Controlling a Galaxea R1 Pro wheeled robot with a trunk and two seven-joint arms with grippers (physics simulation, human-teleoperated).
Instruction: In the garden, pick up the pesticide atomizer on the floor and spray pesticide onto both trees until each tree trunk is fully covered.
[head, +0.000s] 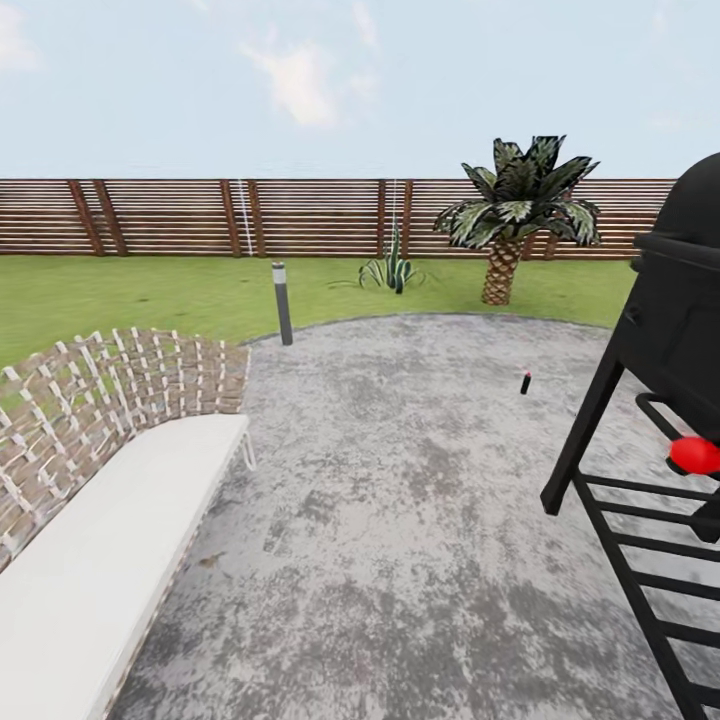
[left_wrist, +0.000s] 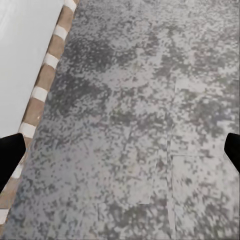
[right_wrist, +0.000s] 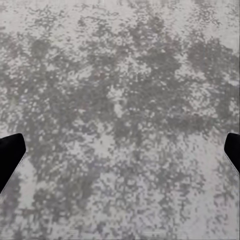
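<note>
The head view looks out over a garden. A grey stone patio (head: 400, 520) fills the middle, with green grass (head: 150, 295) behind it and a brown slatted fence (head: 200, 215) at the back. A small palm (head: 520, 215) and a spiky plant (head: 392, 270) stand by the fence, and a short grey lamp post (head: 283, 303) stands at the edge of the grass. A woven bench with a white cushion (head: 110, 540) sits on one side and a big black grill (head: 660, 400) with a red knob (head: 695, 455) on the other. The pesticide atomizer (head: 525, 381) is a tiny dark thing standing far off on the patio, well beyond the grill; it is too small to show more than a dark body with a bit of red on top. The left wrist view shows the left gripper (left_wrist: 120, 155) with just the dark tips of its two fingers (left_wrist: 9, 157) at the edges, spread wide apart, nothing between them but bare stone floor. Beyond one finger runs the bench's brown and white striped edge (left_wrist: 42, 85). The right wrist view shows the right gripper (right_wrist: 120, 155) the same way, its dark fingers (right_wrist: 9, 155) spread wide and holding nothing, with spotty grey stone between them. The atomizer is nowhere near either pair of jaws.
</note>
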